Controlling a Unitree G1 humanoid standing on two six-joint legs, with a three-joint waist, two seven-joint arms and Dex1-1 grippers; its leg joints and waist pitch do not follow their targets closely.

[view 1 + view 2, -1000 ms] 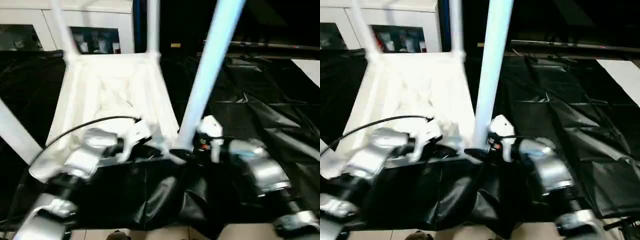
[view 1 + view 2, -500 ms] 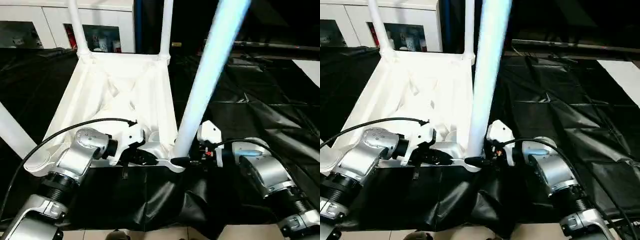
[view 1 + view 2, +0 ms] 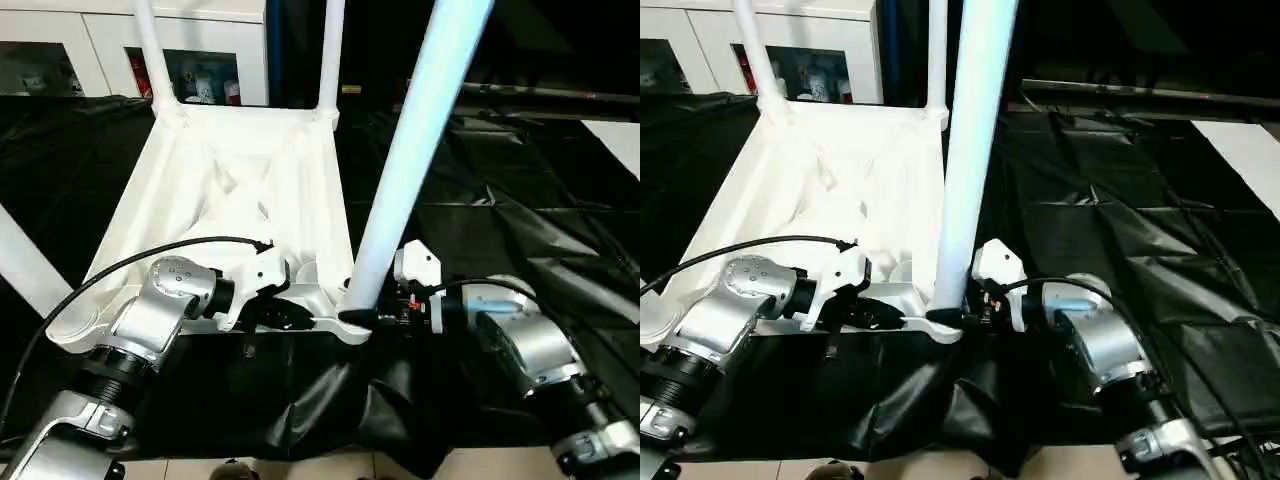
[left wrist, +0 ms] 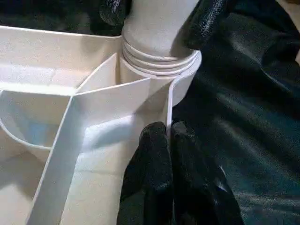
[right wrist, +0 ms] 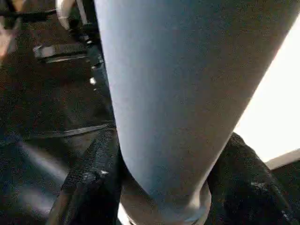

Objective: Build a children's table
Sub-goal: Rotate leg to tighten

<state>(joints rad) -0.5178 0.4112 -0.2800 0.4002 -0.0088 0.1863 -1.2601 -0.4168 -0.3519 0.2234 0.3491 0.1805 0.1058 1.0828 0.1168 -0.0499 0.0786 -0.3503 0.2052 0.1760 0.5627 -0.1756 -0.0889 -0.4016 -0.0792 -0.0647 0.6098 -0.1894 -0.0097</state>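
Table top: the white top (image 3: 240,190) lies upside down on black sheeting (image 3: 520,230), ribs facing up.
Near leg: a white leg (image 3: 415,150) stands upright in the near right corner socket (image 4: 161,70).
My left claw (image 4: 168,136): pinched shut on the top's thin rim beside that socket.
My right claw (image 5: 164,187): its fingers (image 5: 89,183) wrap both sides of the leg's base, gripping it.
Far legs: two more legs (image 3: 150,50) rise from the far corners.
Background: a white cabinet (image 3: 200,40).

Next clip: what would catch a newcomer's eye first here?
The upturned white table top lies on black sheeting, ribbed underside up. A thick white leg rises from its near right corner socket, the right gripper closed around its base. Beside it the left gripper pinches the top's rim, and two thinner legs stand at the far corners.
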